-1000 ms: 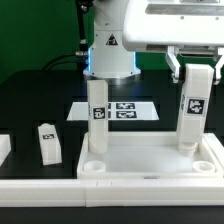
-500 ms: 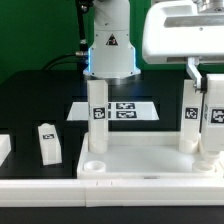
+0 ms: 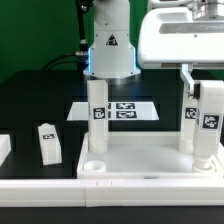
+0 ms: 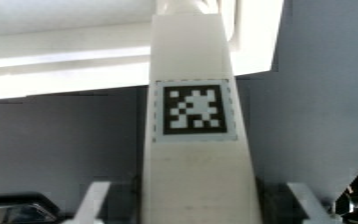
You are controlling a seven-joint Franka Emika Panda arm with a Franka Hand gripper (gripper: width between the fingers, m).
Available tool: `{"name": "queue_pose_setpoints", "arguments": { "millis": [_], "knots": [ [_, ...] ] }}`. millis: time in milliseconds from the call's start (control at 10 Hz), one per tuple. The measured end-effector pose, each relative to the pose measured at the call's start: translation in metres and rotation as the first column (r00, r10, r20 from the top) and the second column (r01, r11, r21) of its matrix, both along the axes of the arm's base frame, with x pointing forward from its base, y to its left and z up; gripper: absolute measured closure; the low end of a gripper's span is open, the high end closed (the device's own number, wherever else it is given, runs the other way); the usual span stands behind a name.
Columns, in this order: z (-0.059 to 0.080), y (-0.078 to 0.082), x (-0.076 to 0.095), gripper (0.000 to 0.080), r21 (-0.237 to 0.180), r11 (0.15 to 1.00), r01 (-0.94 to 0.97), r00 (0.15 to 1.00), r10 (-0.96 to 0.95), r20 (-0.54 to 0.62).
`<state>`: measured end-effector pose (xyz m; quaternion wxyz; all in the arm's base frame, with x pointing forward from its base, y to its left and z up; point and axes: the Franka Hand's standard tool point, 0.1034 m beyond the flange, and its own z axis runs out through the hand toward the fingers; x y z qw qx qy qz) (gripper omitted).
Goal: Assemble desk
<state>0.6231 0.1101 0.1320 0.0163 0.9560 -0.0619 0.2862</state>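
White plastic is what my gripper (image 3: 205, 80) pinches: one leg (image 3: 208, 135), held upright so its foot meets the tabletop (image 3: 150, 160) socket at the near corner on the exterior view's right. Two more legs (image 3: 97, 115) stand in far sockets; a fourth leg (image 3: 48, 142) sits off the tabletop, waiting.

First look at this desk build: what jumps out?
The gripper holds a tagged leg upright at the right end of the tabletop in the exterior view. The left rear leg and right rear leg stand on it; a loose leg sits on the black table at that view's left.
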Motion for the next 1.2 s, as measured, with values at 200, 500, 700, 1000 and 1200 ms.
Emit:
{"name": "queue_pose_setpoints", "arguments": {
  "millis": [200, 500, 700, 1000, 1200],
  "knots": [
    [-0.0084, 0.0046, 0.0007, 0.0514, -0.004, 1.000, 0.000, 1.000, -0.001, -0.006],
    [-0.0117, 0.0043, 0.0010, 0.0514, -0.011, 1.000, -0.002, 1.000, 0.002, -0.003],
    [-0.0113, 0.0045, 0.0023, 0.0514, -0.017, 1.000, -0.004, 1.000, 0.004, 0.013],
    [-0.0114, 0.0040, 0.0023, 0.0453, -0.017, 1.000, -0.003, 1.000, 0.004, 0.013],
    [-0.0124, 0.0025, 0.0032, 0.0258, -0.005, 1.000, 0.005, 1.000, -0.005, -0.030]
  ]
}}
